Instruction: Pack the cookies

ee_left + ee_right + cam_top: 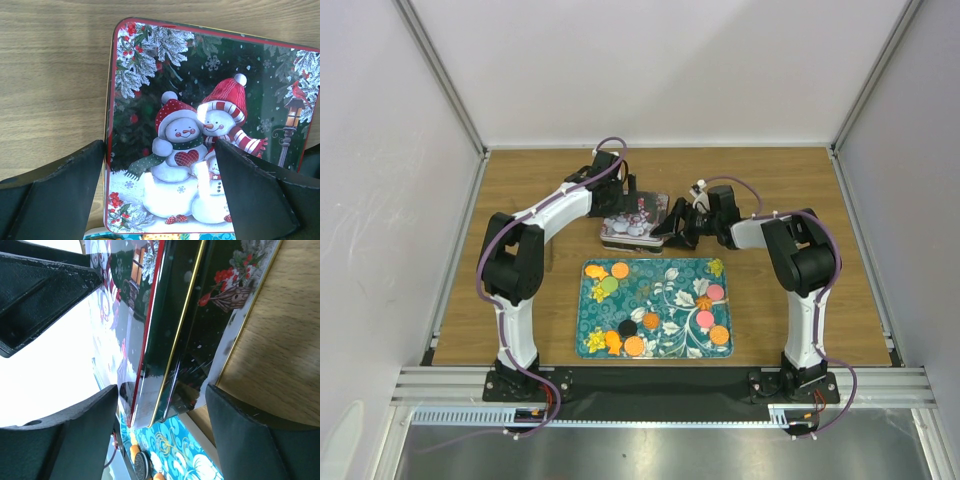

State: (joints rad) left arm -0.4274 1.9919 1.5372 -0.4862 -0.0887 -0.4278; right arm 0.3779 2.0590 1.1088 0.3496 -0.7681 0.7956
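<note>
Overhead, your layout: a wooden table (800, 200) carries a teal floral tray (665, 292) close to the arm bases, and a snowman tin (638, 228) sits just past the tray's far edge.

Cookies: you have the cookies (619, 270) lying loose on the tray. Orange and green ones are bunched at the far left corner, pink and orange ones run down the right side, and black and orange ones sit along the near edge.

Tin: it lies flat on the table with its lid (200, 75) on. The lid shows snowmen in red hats, pine branches and a lamp post. Its near edge is just beside the tray.

Left gripper (160, 142): your left arm hangs over the lid. Its fingers (60, 195) are spread wide with the snowman picture showing between them, and they pinch nothing.

Right gripper (162, 387): your right arm is at the tin's right end, turned on its side. One finger stands on the lid side and the other on the base side, so the tin's corner lies between them. You cannot tell whether they press on it or only stand around it.

Right wrist view: below the tin's corner you see a strip of tray with a black cookie and an orange one.
</note>
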